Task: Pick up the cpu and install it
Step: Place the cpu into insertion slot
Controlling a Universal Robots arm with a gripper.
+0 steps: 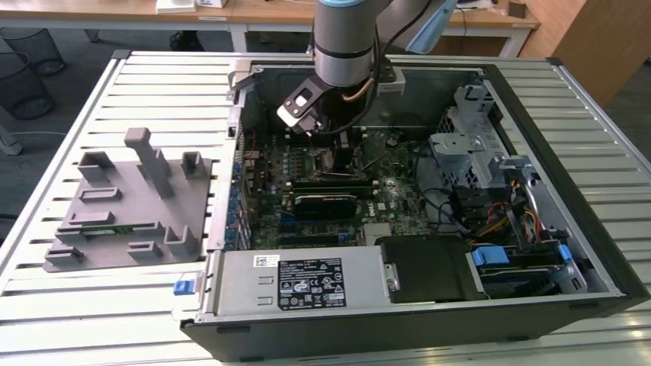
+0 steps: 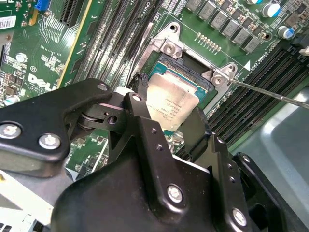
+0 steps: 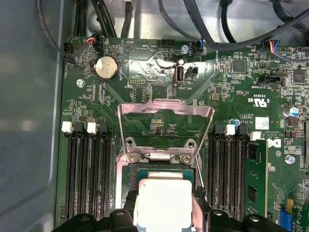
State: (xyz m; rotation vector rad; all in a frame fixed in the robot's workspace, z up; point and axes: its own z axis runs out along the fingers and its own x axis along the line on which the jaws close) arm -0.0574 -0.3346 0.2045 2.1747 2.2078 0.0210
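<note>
The jaws are closed on the cpu (image 2: 171,107), pinching it by two opposite edges, with its silvery top plate facing up between them. In the first wrist view the cpu (image 3: 164,200) hangs just over the near side of the open socket (image 3: 145,170). The second wrist view shows it overlapping the socket (image 2: 186,70) but not squared to it, with one part of the dark contact field left uncovered. It looks slightly tilted. Whether its underside already touches the socket cannot be told from these angles.

Beyond the chip, the metal load plate (image 3: 164,106) stands swung up and clear, and the thin retention lever (image 2: 265,92) is released and angled away. Black memory slots (image 3: 89,179) run on both sides of the socket, and a green memory stick (image 3: 254,179) sits in one of them. In the exterior view the arm (image 1: 346,38) reaches down into the open computer case (image 1: 529,152), which lies on its side on the slatted table (image 1: 152,84). The grey parts tray (image 1: 122,206) is well apart, on the exterior view's left.

The pick-up appears done, and the step in hand is seating the chip. By judgement, that calls for squaring its corners to the socket frame and levelling it. It then needs a straight, gentle descent with no sliding across the contacts. The jaws should let go only once the chip lies flat.
</note>
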